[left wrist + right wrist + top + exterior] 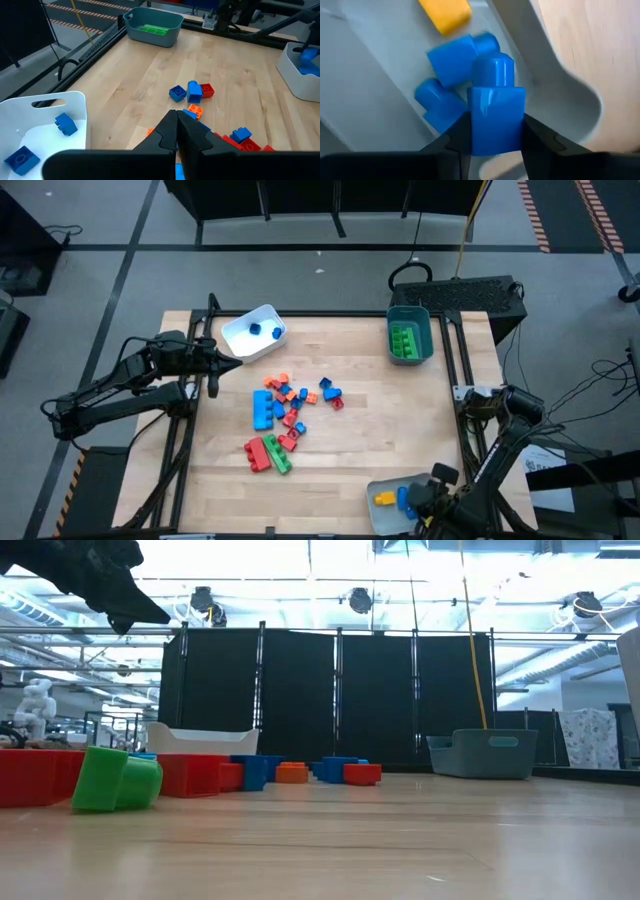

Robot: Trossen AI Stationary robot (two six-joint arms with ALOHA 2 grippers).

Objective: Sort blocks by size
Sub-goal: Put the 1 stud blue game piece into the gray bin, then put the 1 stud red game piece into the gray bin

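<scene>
Over the grey tray (385, 492) at the worktop's (400, 420) near edge the right tool (492, 131) is letting go of a blue block (495, 112) above two blue blocks (451, 75) and a yellow block (445, 12), the loose blocks (285, 420) lie beyond toward mid-worktop, and farther off beside the white tray (245, 332) the left tool (176, 131) hovers, fingers together.

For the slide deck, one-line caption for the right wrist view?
Right end effector letting go of a blue block over the grey tray holding blue and yellow blocks.

Red block (30, 778) cut off at edge
</scene>
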